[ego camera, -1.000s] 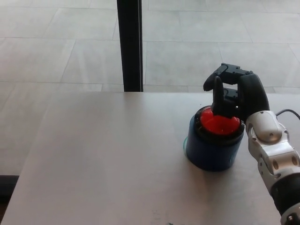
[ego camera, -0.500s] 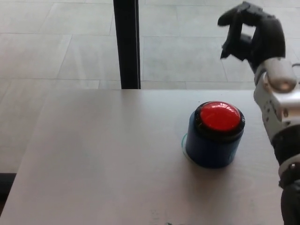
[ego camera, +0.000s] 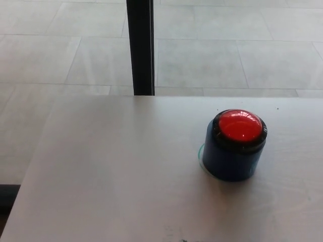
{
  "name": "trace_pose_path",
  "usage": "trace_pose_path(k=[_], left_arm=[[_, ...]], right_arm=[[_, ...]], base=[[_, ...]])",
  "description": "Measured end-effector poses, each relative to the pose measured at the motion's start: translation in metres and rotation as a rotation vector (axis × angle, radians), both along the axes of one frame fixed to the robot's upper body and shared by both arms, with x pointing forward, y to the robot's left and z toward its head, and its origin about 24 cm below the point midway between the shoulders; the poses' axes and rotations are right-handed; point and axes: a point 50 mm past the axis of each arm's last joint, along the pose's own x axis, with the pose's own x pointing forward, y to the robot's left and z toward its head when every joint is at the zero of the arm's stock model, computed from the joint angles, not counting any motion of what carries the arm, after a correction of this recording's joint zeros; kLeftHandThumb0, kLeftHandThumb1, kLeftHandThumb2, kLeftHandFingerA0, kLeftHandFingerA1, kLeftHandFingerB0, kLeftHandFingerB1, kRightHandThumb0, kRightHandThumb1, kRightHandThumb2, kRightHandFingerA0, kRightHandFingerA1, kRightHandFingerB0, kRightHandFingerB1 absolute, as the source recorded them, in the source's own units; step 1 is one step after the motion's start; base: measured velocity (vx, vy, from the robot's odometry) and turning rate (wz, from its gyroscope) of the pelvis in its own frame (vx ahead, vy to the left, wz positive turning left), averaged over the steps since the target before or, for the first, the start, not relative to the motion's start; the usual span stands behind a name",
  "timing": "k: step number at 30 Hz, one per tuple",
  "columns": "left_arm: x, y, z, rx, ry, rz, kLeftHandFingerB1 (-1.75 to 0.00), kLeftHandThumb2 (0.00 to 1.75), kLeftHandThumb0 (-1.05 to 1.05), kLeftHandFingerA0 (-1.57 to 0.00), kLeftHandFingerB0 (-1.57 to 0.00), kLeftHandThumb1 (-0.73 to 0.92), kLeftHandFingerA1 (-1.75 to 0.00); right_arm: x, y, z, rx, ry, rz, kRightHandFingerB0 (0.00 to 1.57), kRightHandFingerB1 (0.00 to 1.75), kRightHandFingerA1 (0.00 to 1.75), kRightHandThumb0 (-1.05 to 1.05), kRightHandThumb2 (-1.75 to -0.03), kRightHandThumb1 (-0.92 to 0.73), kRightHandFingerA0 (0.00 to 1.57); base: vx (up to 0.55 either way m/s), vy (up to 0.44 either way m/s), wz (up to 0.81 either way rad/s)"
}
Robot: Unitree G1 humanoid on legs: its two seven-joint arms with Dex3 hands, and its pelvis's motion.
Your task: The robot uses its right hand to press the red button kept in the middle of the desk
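Note:
The red button (ego camera: 240,125) is a round glossy dome with a black ring around it, set on top of a dark blue cylinder (ego camera: 232,159). It stands upright on the pale desk (ego camera: 111,171), right of the middle. Nothing touches the button. Neither of my hands nor any part of my arms shows in the head view.
A black vertical post (ego camera: 141,46) rises behind the desk's far edge, left of the button. Beyond it lies a grey tiled floor (ego camera: 227,50). The desk's left edge runs diagonally down the picture's left side.
My right hand, which rested on the button a second ago, lifted up and away to the upper right and has now left the picture. The button stays in place.

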Motion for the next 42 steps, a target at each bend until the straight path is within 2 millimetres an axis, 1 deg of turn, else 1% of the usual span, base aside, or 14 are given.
trace_pose_path(k=[8,9,10,11,13,17,22,26,29,32,36,37,40,42], left_arm=[[-0.001,0.0,0.0,-0.004,-0.001,0.0,-1.07,1.18,-0.37,-0.49,-0.33,0.92,-1.44],[-0.001,0.0,0.0,-0.004,-0.002,0.0,-1.07,1.18,-0.38,-0.48,-0.32,0.92,-1.43],[-0.001,0.0,0.0,-0.004,-0.002,0.001,-1.07,1.19,-0.39,-0.48,-0.31,0.92,-1.45],[-0.001,0.001,0.0,-0.004,-0.002,0.0,-1.08,1.17,-0.38,-0.48,-0.33,0.92,-1.45],[-0.002,0.001,0.0,-0.004,-0.002,0.0,-1.09,1.17,-0.38,-0.47,-0.32,0.92,-1.45],[-0.002,0.001,0.0,-0.005,-0.004,0.001,-1.08,1.17,-0.36,-0.48,-0.33,0.92,-1.45],[-0.001,0.001,0.0,-0.005,-0.005,0.001,-1.08,1.18,-0.37,-0.47,-0.33,0.92,-1.44],[-0.001,0.001,0.0,-0.005,-0.006,0.001,-1.07,1.17,-0.36,-0.44,-0.31,0.92,-1.42],[-0.001,0.001,0.0,-0.005,-0.007,0.001,-1.13,1.16,-0.36,-0.46,-0.34,0.92,-1.46],[-0.001,0.001,0.0,-0.006,-0.009,0.002,-1.13,1.19,-0.36,-0.46,-0.33,0.88,-1.45],[0.0,0.001,0.001,-0.006,-0.012,0.006,-1.12,1.1,-0.35,-0.52,-0.38,0.92,-1.42],[0.0,0.001,0.001,-0.006,-0.015,0.008,-1.14,1.12,-0.34,-0.45,-0.35,0.92,-1.42],[0.003,0.001,0.002,-0.008,-0.029,0.015,-1.14,1.14,-0.34,-0.45,-0.34,0.92,-1.44],[0.004,0.001,0.003,-0.008,-0.033,0.017,-1.08,1.16,-0.35,-0.43,-0.28,0.91,-1.41]], right_arm=[[-0.051,-0.094,-0.027,-0.052,0.116,-0.236,0.83,1.47,1.75,-0.11,-1.3,-0.44,0.96],[-0.058,-0.103,-0.031,-0.055,0.131,-0.262,0.96,1.22,1.46,-0.2,-1.2,-0.47,1.3],[-0.067,-0.114,-0.035,-0.052,0.144,-0.292,0.92,1.19,1.44,-0.26,-1.2,-0.52,1.29],[-0.073,-0.12,-0.039,-0.049,0.153,-0.311,0.86,1.34,1.75,-0.22,-1.15,-0.5,1.04],[-0.086,-0.134,-0.049,-0.037,0.176,-0.351,0.96,1.11,1.74,-0.38,-0.95,-0.52,1.05],[-0.113,-0.157,-0.075,0.003,0.228,-0.432,1.07,0.87,1.64,-0.56,-0.97,-0.45,1.18],[-0.147,-0.18,-0.106,0.042,0.292,-0.534,1.04,0.87,1.58,-0.65,-0.9,-0.56,1.27],[-0.176,-0.19,-0.144,0.101,0.365,-0.617,1.06,0.92,1.58,-0.65,-0.8,-0.59,1.29],[-0.202,-0.192,-0.189,0.225,0.414,-0.692,0.97,0.99,1.42,-0.55,-1.13,-0.53,1.44],[-0.225,-0.186,-0.231,0.353,0.457,-0.756,0.94,0.97,1.65,-0.61,-1.0,-0.57,1.2],[-0.256,-0.173,-0.277,0.504,0.509,-0.85,0.91,0.96,1.47,-0.6,-1.15,-0.56,1.44],[-0.261,-0.169,-0.284,0.534,0.516,-0.87,0.85,0.88,1.68,-0.62,-0.97,-0.64,1.24],[-0.269,-0.16,-0.297,0.598,0.506,-0.914,0.78,0.8,1.71,-0.62,-0.88,-0.58,1.23],[-0.271,-0.156,-0.3,0.636,0.494,-0.934,0.82,1.08,1.43,-0.64,-0.82,-0.53,1.08]], base=[[0.0,0.0,0.0],[0.0,0.0,0.0],[0.0,0.0,0.0],[0.0,0.0,0.0],[0.0,0.0,0.0],[0.0,0.0,0.0],[0.0,0.0,0.0],[0.0,0.0,0.0],[0.0,0.0,0.0],[0.0,0.0,0.0],[0.0,0.0,0.0],[0.0,0.0,0.0],[0.0,0.0,0.0],[0.0,0.0,0.0]])
